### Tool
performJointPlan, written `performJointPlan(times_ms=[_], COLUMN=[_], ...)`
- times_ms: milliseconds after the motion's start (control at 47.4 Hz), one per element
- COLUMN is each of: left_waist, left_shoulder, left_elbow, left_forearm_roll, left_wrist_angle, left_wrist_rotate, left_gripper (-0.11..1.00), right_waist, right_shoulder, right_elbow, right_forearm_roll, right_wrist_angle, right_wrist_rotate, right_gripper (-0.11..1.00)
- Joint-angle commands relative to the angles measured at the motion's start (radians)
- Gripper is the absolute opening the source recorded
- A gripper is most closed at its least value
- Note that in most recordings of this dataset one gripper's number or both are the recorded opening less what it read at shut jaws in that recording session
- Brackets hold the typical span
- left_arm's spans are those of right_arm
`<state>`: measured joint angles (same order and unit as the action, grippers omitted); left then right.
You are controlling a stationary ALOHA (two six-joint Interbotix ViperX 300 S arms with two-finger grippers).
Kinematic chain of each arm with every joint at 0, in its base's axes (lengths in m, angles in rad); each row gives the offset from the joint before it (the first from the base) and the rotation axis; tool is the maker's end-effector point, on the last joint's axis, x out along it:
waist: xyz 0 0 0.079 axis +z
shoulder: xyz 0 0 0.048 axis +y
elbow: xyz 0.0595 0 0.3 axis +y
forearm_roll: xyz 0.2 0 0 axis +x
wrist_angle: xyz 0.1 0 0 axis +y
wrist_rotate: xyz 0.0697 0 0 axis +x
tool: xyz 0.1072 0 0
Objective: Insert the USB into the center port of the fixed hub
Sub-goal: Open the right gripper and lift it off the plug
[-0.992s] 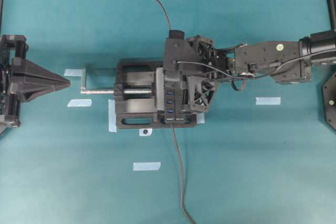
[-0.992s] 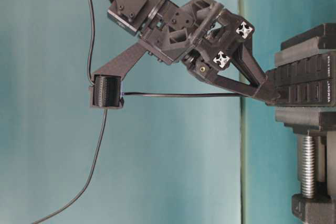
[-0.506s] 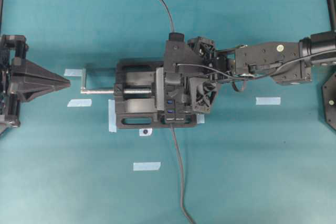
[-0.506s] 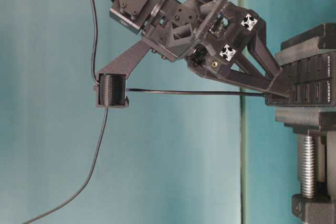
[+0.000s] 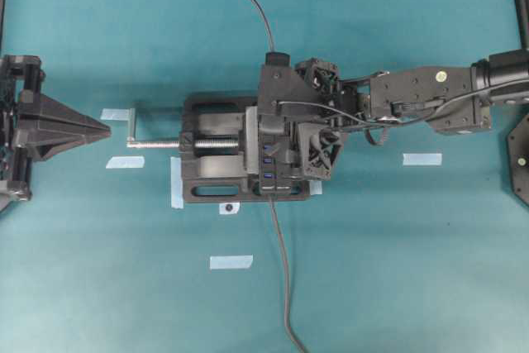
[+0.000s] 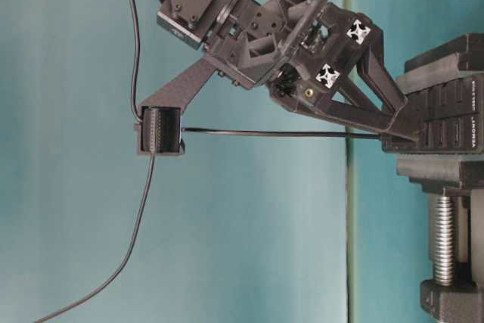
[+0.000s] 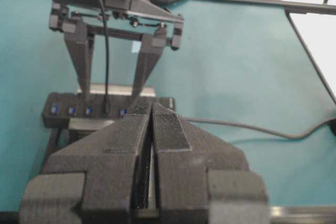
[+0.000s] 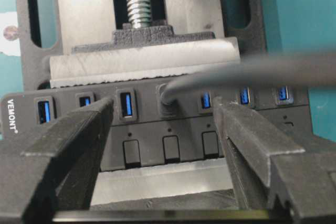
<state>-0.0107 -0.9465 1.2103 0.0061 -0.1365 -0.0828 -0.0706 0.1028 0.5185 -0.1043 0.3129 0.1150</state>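
The USB [image 8: 167, 98] stands upright in the fixed hub [image 8: 157, 129] (centre socket).

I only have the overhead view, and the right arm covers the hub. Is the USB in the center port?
Observer: Yes. The right wrist view shows the USB seated in the fixed hub, with three blue sockets on each side of it.
Operator: Is the right gripper clamping it?
Observer: No. The right gripper is open. Its fingers stand on either side of the plug, apart from it.
Operator: And the left gripper?
Observer: The left wrist view shows the left gripper shut, pads pressed together with nothing between them.
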Motion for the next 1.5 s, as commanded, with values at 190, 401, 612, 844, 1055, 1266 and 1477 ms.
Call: performJointPlan(times_ms=[190,401,612,844,1055,1266,1477], left_waist=[-0.002,-0.002,-0.002,-0.002,0.0,-0.002,-0.002], left_shoulder=[0.005,0.005,0.005,0.005,0.005,0.005,0.005], left_elbow=[-0.017,-0.015,-0.015,-0.015,-0.015,-0.017,-0.017], left_forearm_roll=[0.002,0.002,0.003,0.002,0.002,0.002,0.002], left_wrist_angle=[-0.005,-0.005,-0.005,-0.005,-0.005,-0.005,-0.005], left_wrist_rotate=[0.0,0.0,-0.002,0.0,-0.002,-0.002,-0.002], left_gripper=[0.01,0.01,0.01,0.01,0.01,0.01,0.01], right_waist=[0.003,0.003,0.003,0.003,0.003,0.003,0.003], right_shoulder=[-0.066,-0.112,-0.178,-0.262,-0.325,-0.365,-0.41], right_elbow=[-0.012,0.02,0.069,0.132,0.195,0.233,0.272], right_forearm_roll=[0.002,0.002,0.002,0.002,0.002,0.002,0.002], right_wrist_angle=[-0.006,0.0,-0.011,-0.044,-0.095,-0.133,-0.175], right_wrist_rotate=[0.006,0.008,0.008,0.008,0.008,0.008,0.008], right_gripper=[0.8,0.8,0.8,0.8,0.8,0.8,0.8])
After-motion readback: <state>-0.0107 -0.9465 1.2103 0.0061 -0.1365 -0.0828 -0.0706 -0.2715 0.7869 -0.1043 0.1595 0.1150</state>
